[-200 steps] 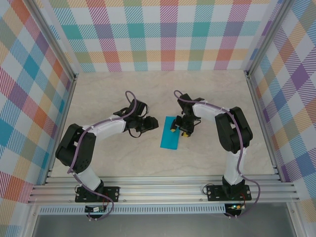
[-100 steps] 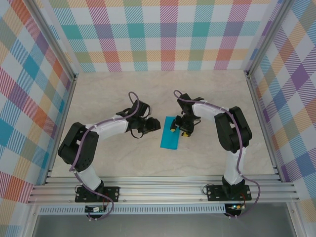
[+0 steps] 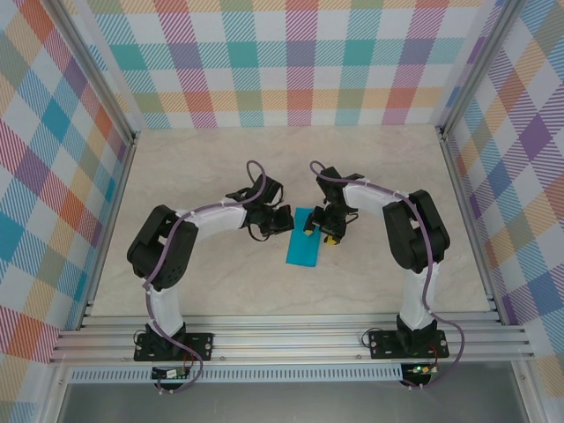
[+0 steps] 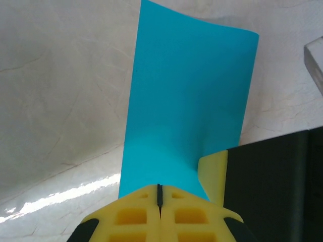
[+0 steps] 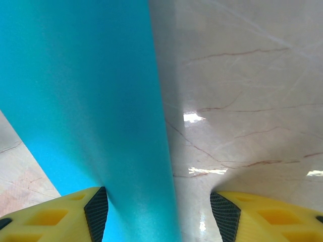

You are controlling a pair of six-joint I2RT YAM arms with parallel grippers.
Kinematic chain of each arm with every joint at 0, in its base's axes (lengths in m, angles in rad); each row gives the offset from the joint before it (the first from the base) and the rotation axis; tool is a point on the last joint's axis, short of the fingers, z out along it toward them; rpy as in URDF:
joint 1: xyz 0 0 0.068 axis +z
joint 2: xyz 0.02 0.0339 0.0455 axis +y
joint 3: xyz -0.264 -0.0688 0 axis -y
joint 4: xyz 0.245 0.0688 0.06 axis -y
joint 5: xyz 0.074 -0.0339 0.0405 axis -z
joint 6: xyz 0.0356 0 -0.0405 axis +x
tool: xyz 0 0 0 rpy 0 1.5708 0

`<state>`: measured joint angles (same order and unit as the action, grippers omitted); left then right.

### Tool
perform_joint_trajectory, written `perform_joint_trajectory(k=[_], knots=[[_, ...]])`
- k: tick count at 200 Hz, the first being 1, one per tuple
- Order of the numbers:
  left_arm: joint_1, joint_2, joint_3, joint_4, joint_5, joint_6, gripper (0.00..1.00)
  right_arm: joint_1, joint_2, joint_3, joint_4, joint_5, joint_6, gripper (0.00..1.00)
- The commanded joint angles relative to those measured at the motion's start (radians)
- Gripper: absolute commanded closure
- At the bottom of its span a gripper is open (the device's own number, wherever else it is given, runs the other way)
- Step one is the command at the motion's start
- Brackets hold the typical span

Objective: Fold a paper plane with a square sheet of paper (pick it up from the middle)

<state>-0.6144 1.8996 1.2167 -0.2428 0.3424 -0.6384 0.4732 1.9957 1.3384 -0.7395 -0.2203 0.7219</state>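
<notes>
creasing the fold: my right pincer straddles the square sheet of paper, open; left pincer closed at its edge. next, i'd press the crease flat.

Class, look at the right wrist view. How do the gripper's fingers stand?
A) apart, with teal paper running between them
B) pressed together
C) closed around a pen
A: the right gripper has its yellow fingers apart, and the paper runs down between them.

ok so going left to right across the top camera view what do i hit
left arm's elbow → left claw → teal paper → right claw → right arm's elbow
</notes>
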Motion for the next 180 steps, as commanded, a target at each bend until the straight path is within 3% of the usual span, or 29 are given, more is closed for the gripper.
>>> perform_joint_trajectory(k=[1,112,180], knots=[[-0.017,0.041,0.054,-0.062,-0.014,0.002,1.00,-0.002,0.110,-0.058,-0.004,0.110,-0.010,0.38],[-0.028,0.145,0.104,-0.048,0.003,0.010,1.00,-0.002,0.108,-0.060,-0.003,0.105,-0.009,0.38],[-0.030,0.153,0.046,-0.058,-0.018,0.030,1.00,-0.003,0.063,-0.030,0.006,0.065,-0.022,0.35]])
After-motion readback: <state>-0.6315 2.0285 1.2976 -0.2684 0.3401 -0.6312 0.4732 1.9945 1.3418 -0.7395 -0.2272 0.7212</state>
